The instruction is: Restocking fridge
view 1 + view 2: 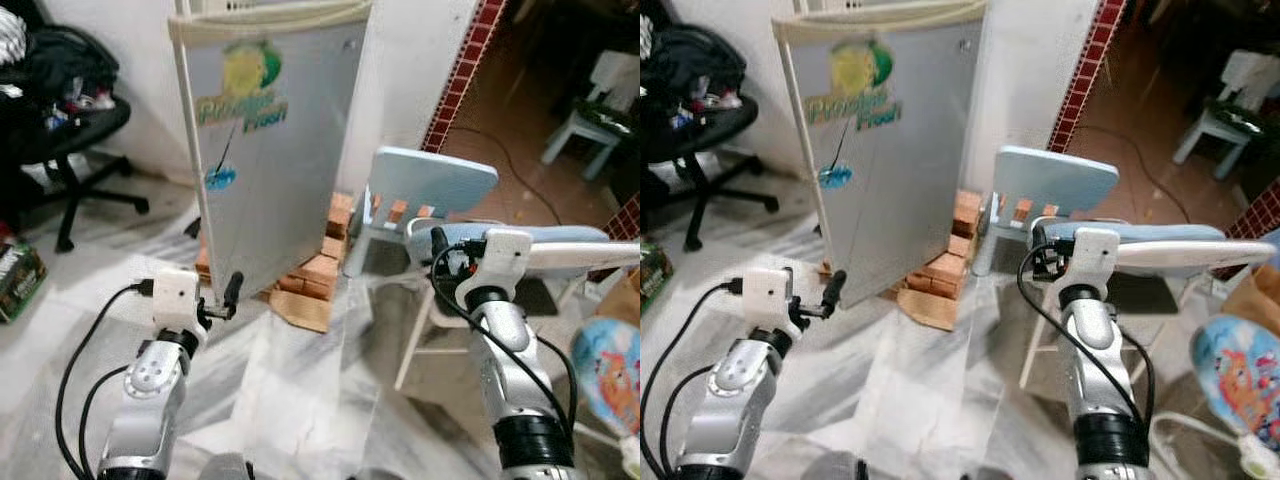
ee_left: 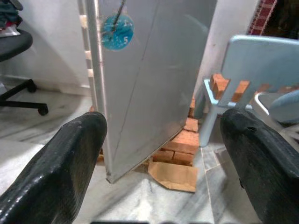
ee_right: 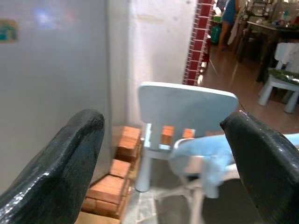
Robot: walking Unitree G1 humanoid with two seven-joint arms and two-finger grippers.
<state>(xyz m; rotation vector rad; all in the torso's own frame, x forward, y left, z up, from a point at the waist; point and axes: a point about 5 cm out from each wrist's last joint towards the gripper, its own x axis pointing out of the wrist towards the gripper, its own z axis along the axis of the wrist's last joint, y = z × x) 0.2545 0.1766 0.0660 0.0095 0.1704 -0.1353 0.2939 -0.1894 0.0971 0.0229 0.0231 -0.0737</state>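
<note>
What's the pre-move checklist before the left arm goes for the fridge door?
1. Left gripper open: ok, its fingers stand wide apart.
2. Left gripper lined up with the fridge door edge: ok, it sits near the door's lower corner, and the left wrist view looks along that edge.
3. Contact with the door: cannot tell.
4. Right gripper empty: ok, open, nothing between the fingers.
5. Swing path: not ok, a light blue chair and stacked bricks stand close on the door's right.
6. Items to restock in hand: not ok, neither gripper holds anything.
</note>
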